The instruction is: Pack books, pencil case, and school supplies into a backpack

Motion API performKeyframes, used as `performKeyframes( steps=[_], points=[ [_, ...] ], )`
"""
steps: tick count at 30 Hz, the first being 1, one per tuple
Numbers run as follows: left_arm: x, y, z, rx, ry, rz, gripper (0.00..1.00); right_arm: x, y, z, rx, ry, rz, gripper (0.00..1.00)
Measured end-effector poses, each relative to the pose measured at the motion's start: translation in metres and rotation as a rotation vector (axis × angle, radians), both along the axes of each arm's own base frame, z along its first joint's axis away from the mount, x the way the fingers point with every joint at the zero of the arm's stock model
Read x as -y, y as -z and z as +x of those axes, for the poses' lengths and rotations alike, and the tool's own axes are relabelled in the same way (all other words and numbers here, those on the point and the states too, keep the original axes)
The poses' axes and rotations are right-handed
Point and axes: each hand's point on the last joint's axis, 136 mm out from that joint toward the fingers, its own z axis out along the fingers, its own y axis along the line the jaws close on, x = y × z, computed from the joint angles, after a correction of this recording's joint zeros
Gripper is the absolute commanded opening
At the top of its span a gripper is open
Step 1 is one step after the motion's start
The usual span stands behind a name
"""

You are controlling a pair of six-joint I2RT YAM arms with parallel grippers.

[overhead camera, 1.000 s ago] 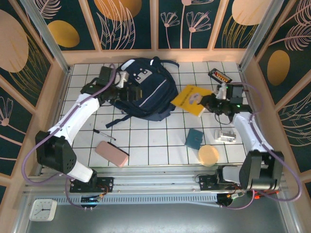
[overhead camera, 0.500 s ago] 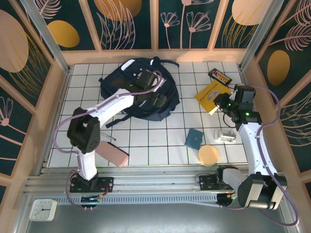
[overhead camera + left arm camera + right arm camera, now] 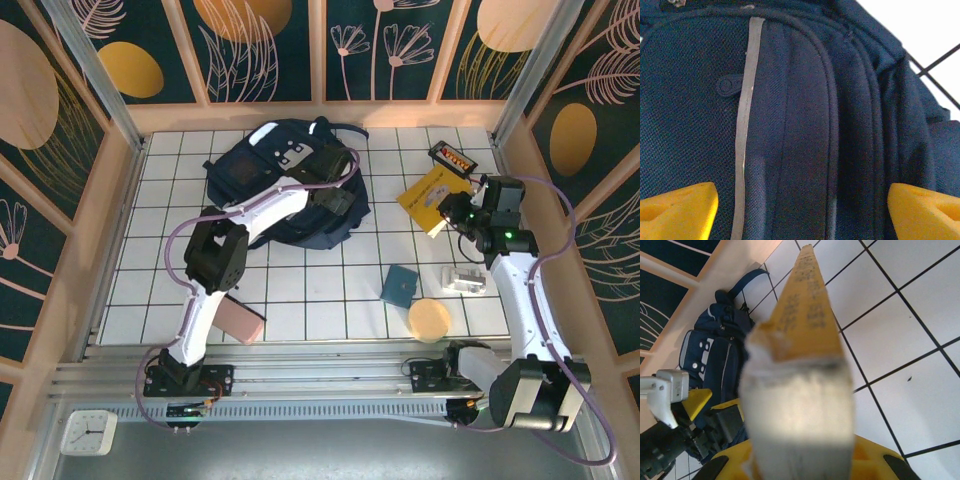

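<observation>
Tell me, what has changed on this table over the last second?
The left pincer swung across the backpack from its left side to its right and now hangs open above the fabric. The right pincer, shut on the yellow book, pulled it rightward and tilted it up. The backpack, pink pencil case, teal pad and tan disc stayed put.
</observation>
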Motion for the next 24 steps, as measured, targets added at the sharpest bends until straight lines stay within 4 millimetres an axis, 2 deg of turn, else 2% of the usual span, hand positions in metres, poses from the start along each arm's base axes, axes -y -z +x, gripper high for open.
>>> performKeyframes(
  steps=[4, 5, 7, 10, 14, 18, 21, 24],
  points=[
    [0.000, 0.005, 0.005, -0.003, -0.023, 0.010, 0.71, -0.003, 0.000, 0.000, 0.000, -0.011, 0.006, 0.00],
    [0.000, 0.006, 0.006, -0.003, -0.028, 0.010, 0.64, -0.003, 0.000, 0.000, 0.000, -0.011, 0.006, 0.00],
    [0.000, 0.010, 0.008, -0.009, -0.039, 0.008, 0.47, -0.003, 0.000, 0.000, 0.000, -0.011, 0.006, 0.00],
    [-0.004, 0.019, 0.011, -0.033, -0.047, 0.013, 0.02, -0.004, 0.000, -0.001, 0.000, -0.017, 0.009, 0.00],
    [-0.006, 0.027, 0.012, -0.070, -0.051, 0.007, 0.00, -0.008, 0.001, -0.001, -0.007, -0.033, 0.019, 0.00],
    [-0.008, 0.021, 0.013, -0.091, -0.058, -0.022, 0.00, -0.012, 0.002, 0.000, -0.008, -0.049, 0.028, 0.00],
    [-0.010, 0.005, 0.013, -0.106, -0.069, -0.066, 0.00, -0.019, -0.001, 0.001, 0.004, -0.079, 0.054, 0.00],
    [-0.016, -0.025, 0.017, -0.104, -0.089, -0.130, 0.00, -0.031, -0.004, 0.004, 0.019, -0.124, 0.100, 0.00]
  ],
)
